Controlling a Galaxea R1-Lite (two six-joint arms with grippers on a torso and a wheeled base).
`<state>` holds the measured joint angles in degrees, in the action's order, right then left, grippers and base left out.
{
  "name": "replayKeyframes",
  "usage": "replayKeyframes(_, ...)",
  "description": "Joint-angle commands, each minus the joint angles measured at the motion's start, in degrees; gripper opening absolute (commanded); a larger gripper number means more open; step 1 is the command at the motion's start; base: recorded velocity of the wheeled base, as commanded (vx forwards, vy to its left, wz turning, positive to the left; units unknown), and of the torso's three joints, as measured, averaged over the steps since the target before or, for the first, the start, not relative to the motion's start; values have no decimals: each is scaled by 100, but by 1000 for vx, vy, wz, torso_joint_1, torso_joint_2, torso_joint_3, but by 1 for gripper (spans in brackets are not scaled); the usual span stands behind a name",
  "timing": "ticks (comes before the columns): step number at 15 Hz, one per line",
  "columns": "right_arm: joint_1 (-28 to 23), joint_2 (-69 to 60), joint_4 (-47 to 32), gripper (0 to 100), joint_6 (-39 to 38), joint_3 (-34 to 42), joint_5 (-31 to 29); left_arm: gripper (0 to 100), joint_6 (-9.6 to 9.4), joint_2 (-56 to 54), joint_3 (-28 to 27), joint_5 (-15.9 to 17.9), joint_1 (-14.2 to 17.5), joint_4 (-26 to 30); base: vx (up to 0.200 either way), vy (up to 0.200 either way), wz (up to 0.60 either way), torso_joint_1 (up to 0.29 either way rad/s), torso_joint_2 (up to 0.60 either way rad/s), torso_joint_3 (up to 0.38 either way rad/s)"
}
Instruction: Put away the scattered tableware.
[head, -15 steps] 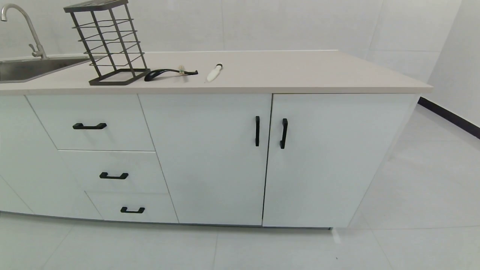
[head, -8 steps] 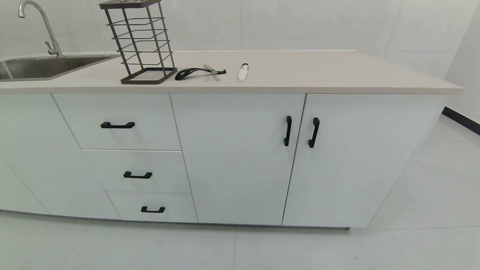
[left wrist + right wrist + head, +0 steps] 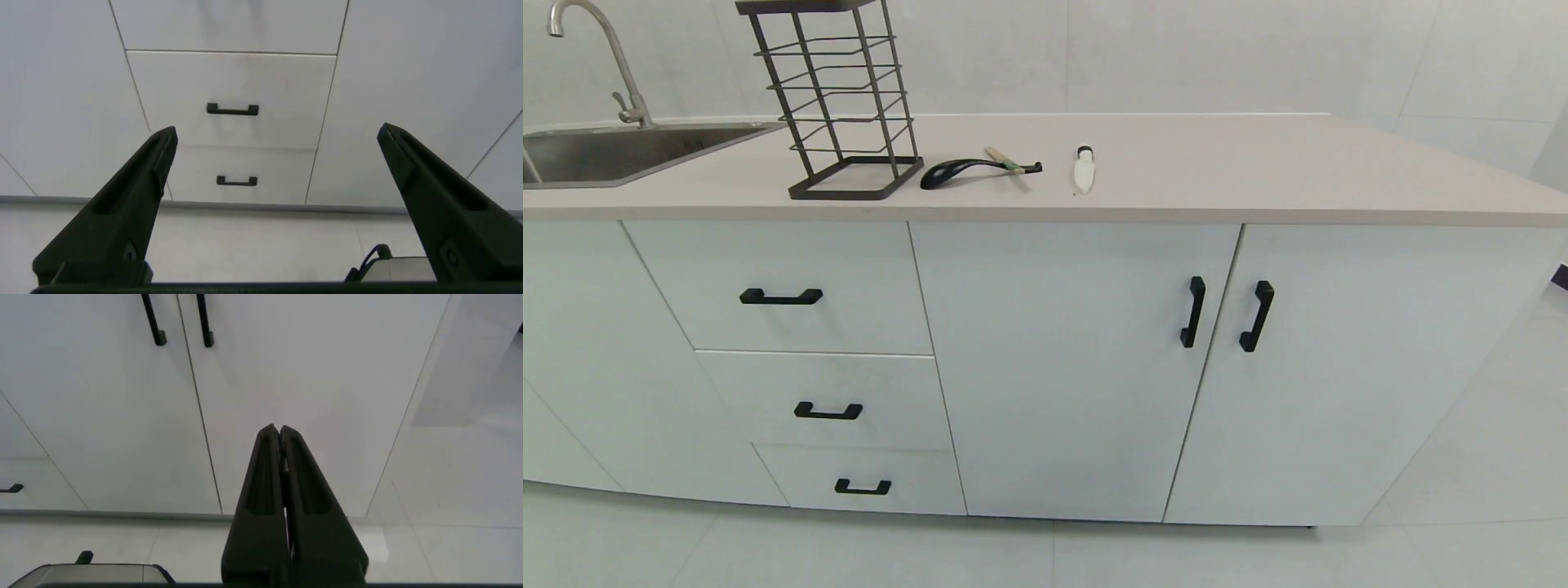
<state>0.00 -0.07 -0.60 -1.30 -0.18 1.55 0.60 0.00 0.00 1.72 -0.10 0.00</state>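
**A:** What has changed in the last second?

**B:** Only the vantage point. The whole head view slides to the right and slightly down, so the camera is moving, not the things. The tall black wire rack [image 3: 849, 106], the black curved spoon [image 3: 964, 170], the thin wooden stick [image 3: 1001, 157] and the small white utensil with a black cap [image 3: 1084, 173] keep the same spacing among themselves.

**A:** Where do they lie?

**B:** They lie on the beige tabletop [image 3: 1258, 163], near its front edge and left of its middle. The spoon is just beside the rack's base. The stick crosses the spoon's handle, though I cannot tell whether it touches. The white utensil lies a little apart, toward the right end. The steel sink [image 3: 629, 151] is at the left end.

**A:** And the grippers?

**B:** The left gripper [image 3: 278, 135] has its fingers wide apart and faces the white drawers [image 3: 233, 109]. The right gripper [image 3: 280, 434] has its fingers pressed together on nothing and faces the white cabinet doors [image 3: 286, 359]. Both are held higher than the tabletop.

**A:** What does that mean for the task?

**B:** I judge the robot is still positioning itself. Nothing has been picked up, so all three pieces remain to be put away.
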Motion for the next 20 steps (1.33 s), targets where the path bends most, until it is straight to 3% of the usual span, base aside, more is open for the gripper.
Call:
replayKeyframes(1,0,7,-2,0,-1,1,3,100,2,0,0,4,1,0,0,0,600,2,-2,7)
replayKeyframes(5,0,7,-2,0,-1,1,3,100,2,0,0,-5,1,0,0,0,600,1,-1,1)
replayKeyframes(9,0,7,-2,0,-1,1,3,100,2,0,0,4,1,0,0,0,0,0,0,0)
replayKeyframes(15,0,7,-2,0,-1,1,3,100,-7,0,0,-5,1,0,200,200,0,0,2,5)
replayKeyframes(20,0,7,-2,0,-1,1,3,100,-7,0,0,-5,1,0,40,0,0,1,2,0)
